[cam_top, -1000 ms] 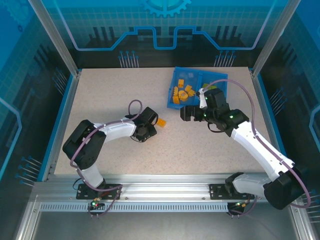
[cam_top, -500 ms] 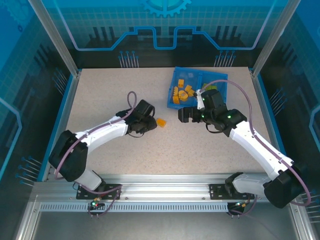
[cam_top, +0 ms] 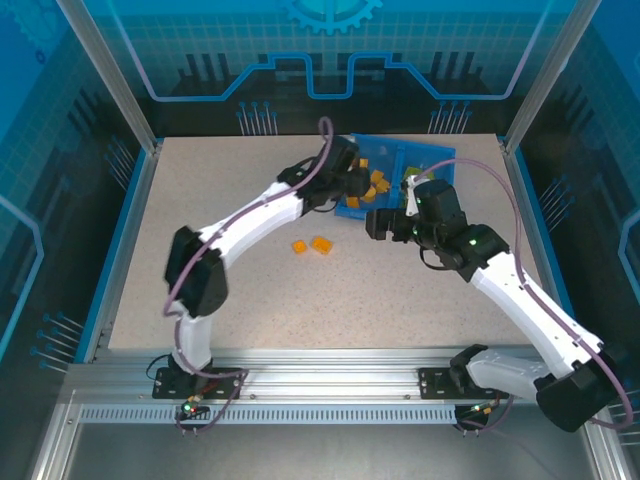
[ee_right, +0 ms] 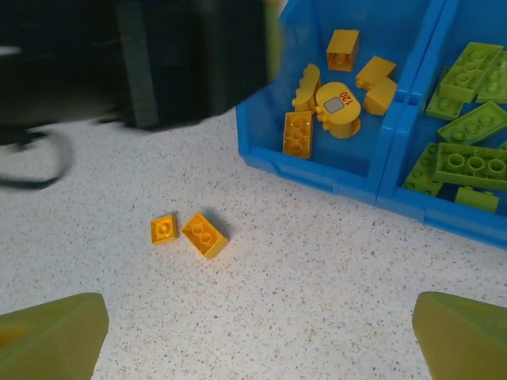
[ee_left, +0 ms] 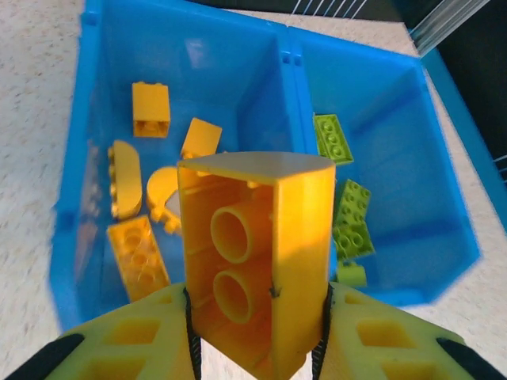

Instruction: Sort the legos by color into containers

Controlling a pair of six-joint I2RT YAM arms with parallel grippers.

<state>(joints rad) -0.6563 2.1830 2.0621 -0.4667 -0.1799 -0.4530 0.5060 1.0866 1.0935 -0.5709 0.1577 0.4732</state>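
Observation:
My left gripper point(ee_left: 257, 336) is shut on an orange lego brick point(ee_left: 253, 253), its hollow underside facing the camera. It hangs over the left compartment point(ee_left: 222, 71) of the blue tray point(cam_top: 425, 150), where several orange bricks point(ee_left: 139, 257) lie. Lime green bricks point(ee_left: 348, 222) lie in the right compartment point(ee_left: 388, 134). Two orange bricks point(ee_right: 204, 234) point(ee_right: 164, 228) rest on the table in front of the tray, also visible from above point(cam_top: 321, 244). My right gripper point(ee_right: 257, 340) stands open above the table just right of them, with nothing between its fingers point(ee_right: 47, 336).
The left arm point(cam_top: 260, 215) arches over the table's middle toward the tray and shows as a dark blur point(ee_right: 190, 55) in the right wrist view. The right gripper point(cam_top: 372, 224) sits close to the tray's front edge point(ee_right: 317, 170). Blue frame walls enclose the table.
The left arm has swung from the table's middle up and right to the tray, carrying the orange brick. Two orange bricks now lie uncovered on the table. The right gripper has barely moved.

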